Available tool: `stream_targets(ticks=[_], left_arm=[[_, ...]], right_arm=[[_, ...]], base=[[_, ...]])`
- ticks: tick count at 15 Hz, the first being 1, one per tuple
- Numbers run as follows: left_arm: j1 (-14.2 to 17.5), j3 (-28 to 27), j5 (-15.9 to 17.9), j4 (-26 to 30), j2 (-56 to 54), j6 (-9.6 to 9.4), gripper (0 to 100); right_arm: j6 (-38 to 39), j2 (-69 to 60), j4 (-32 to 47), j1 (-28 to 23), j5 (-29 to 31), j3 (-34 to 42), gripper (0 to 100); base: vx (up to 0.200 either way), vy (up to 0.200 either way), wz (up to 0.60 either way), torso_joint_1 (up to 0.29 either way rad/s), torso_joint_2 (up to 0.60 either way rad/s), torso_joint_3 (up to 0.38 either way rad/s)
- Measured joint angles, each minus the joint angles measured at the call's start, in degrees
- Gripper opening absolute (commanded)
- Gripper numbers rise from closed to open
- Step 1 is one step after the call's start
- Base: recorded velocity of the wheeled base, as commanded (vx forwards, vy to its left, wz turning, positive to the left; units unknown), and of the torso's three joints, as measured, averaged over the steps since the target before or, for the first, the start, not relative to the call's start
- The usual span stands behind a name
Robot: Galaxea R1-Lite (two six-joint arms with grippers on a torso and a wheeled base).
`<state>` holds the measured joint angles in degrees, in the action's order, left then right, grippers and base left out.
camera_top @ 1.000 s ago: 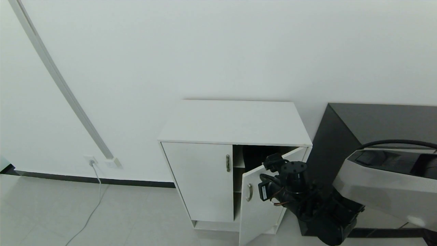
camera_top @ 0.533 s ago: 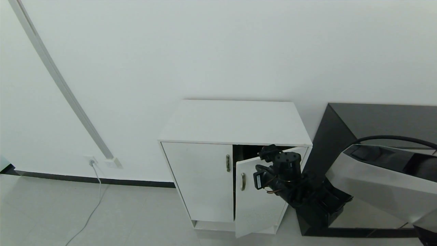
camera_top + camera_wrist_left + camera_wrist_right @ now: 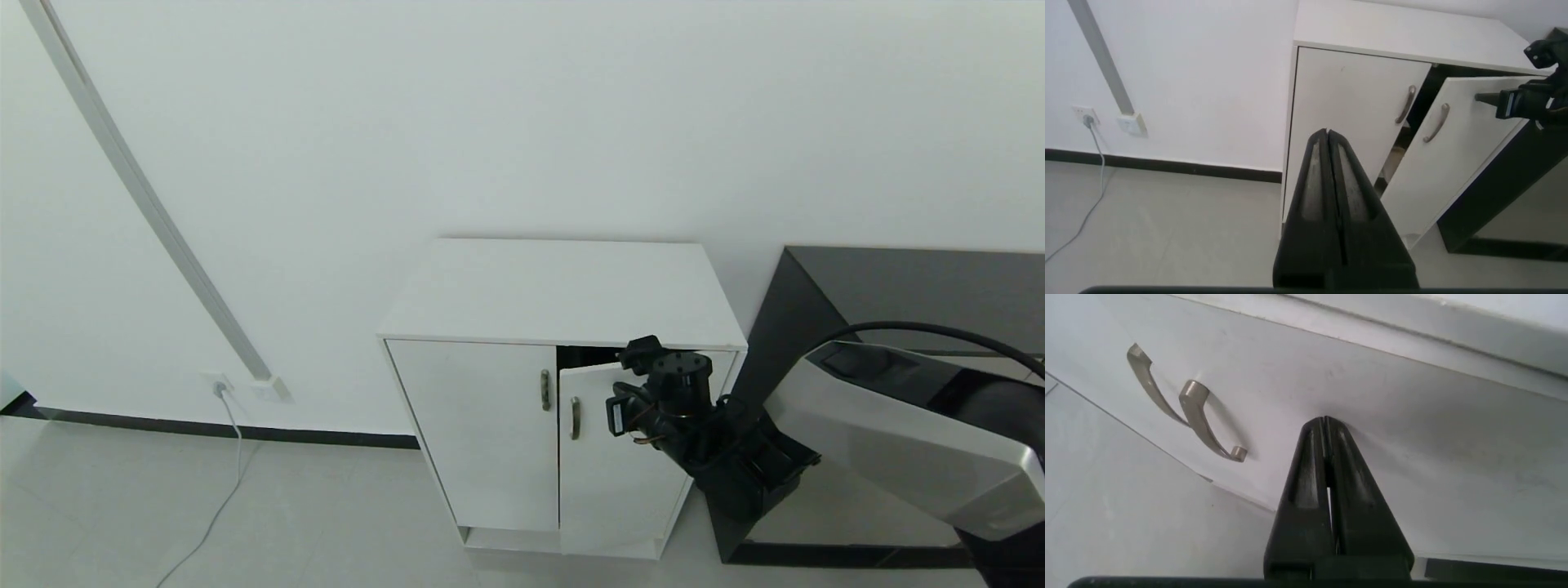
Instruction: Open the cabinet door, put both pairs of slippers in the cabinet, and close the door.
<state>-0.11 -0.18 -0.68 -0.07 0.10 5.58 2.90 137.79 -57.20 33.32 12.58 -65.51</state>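
- We are looking at a white cabinet standing against the wall. Its left door is lying flush, and its right door is hanging slightly ajar, with a dark gap showing along its top edge.
- Our right tool is keeping its fingers pressed together with nothing between them. Its tip is touching the outer face of the right door, on the hinge side of the door handle.
- Our left tool is hovering well apart from the cabinet. Its fingers are likewise closed on nothing, and it is pointing toward the face of the left door.
- From the left wrist, we are seeing the right door standing a little out from the frame, with the right arm against its upper part.
- A black unit is standing just beside the cabinet on its right. A wall socket is trailing a grey cable down to the floor on its left.
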Motion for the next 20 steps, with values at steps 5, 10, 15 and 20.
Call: stream_targets(ticks=[5,10,15,20], left_arm=[[0.0,0.0,0.0,0.0,0.0,-0.06,0],[0.0,0.0,0.0,0.0,0.0,-0.06,0],[0.0,0.0,0.0,0.0,0.0,-0.06,0],[0.0,0.0,0.0,0.0,0.0,-0.09,0]], right_arm=[[-0.1,2.0,1.3,-0.7,0.0,-3.0,0],[-0.2,3.1,2.6,-1.0,0.1,-5.4,0],[-0.3,4.0,4.2,-1.4,0.2,-8.4,0],[-0.3,5.3,4.7,-1.7,0.2,-10.6,0]], base=[[0.0,0.0,0.0,0.0,0.0,0.0],[0.0,0.0,0.0,0.0,0.0,0.0],[0.0,0.0,0.0,0.0,0.0,0.0],[0.0,0.0,0.0,0.0,0.0,0.0]])
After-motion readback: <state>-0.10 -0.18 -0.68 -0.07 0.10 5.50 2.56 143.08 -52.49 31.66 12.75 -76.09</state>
